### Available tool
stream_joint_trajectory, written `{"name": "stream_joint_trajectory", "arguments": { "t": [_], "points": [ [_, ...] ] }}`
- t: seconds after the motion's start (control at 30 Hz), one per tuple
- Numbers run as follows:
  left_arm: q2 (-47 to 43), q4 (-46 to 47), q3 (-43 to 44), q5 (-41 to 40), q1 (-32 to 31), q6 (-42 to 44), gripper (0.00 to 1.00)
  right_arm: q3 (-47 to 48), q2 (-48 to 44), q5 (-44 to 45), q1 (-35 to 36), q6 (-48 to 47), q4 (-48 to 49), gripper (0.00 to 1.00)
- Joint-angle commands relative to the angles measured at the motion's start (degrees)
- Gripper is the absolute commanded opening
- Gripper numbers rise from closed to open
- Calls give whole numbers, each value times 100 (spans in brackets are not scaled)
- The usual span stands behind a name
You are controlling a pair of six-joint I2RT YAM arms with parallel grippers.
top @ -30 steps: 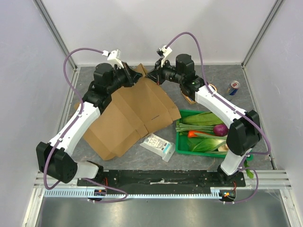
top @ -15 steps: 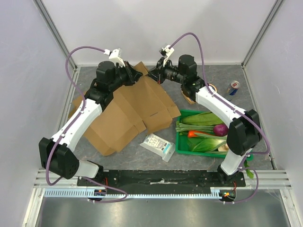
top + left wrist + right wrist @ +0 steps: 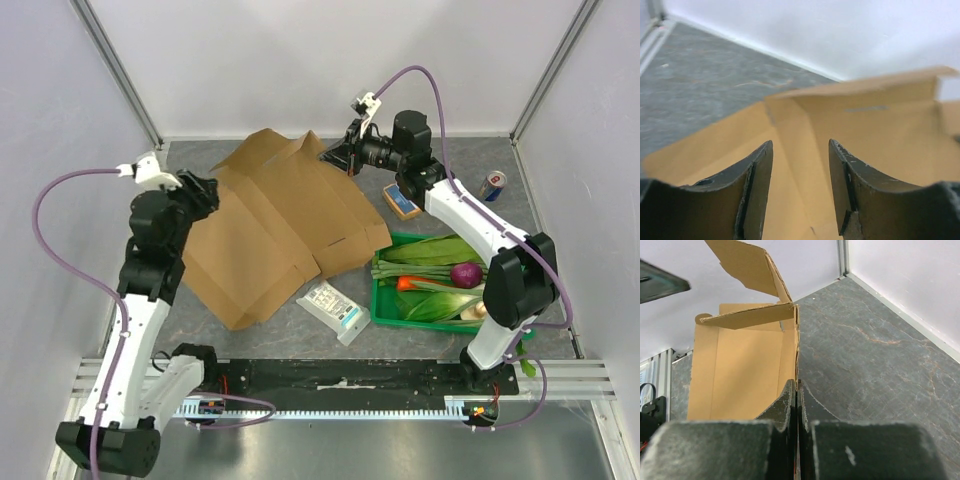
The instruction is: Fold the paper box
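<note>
The paper box (image 3: 280, 225) is a large brown cardboard sheet, partly folded, lying across the middle of the table with its back flaps raised. My right gripper (image 3: 335, 155) is at the box's far right corner, shut on the thin edge of an upright wall. In the right wrist view that wall (image 3: 740, 365) runs straight into the pinched right gripper (image 3: 796, 385). My left gripper (image 3: 205, 190) is off the box's left edge, open and holding nothing. In the left wrist view the left gripper (image 3: 800, 150) has only the cardboard (image 3: 865, 120) beyond it.
A green crate (image 3: 385, 310) of vegetables stands right of the box. A white-and-blue packet (image 3: 335, 308) lies in front of the box. A drink can (image 3: 492, 185) and a small orange-and-blue block (image 3: 402, 202) sit at the back right. White walls close in the back and sides.
My left gripper has opened, let go of the box's back flap and swung out to the left. The right gripper has kept its hold and drifted slightly right; the box has spread flatter.
</note>
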Motion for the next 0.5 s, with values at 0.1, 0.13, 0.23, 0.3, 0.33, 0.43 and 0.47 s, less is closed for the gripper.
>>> {"name": "stream_joint_trajectory", "arguments": {
  "t": [0.1,0.13,0.23,0.3,0.33,0.43,0.47],
  "points": [
    [1391,-493,659,1001,1939,-720,44,-44,-375,-543,8,130,378,0],
    [1620,-502,904,1544,2126,-808,40,-53,-384,-621,8,156,448,0],
    [2525,-152,1274,2835,2698,-976,26,-53,-375,-771,8,174,536,0],
    [3018,155,1424,3392,2830,-977,21,0,-349,-850,0,174,545,0],
    [3141,279,1512,3812,2831,-959,22,9,-331,-894,8,174,554,0],
    [3344,771,1539,4456,2822,-976,26,17,-287,-1018,-35,261,755,0],
    [3371,885,1539,4571,2831,-968,29,-26,-287,-1079,-70,497,887,0]
  ]
}}
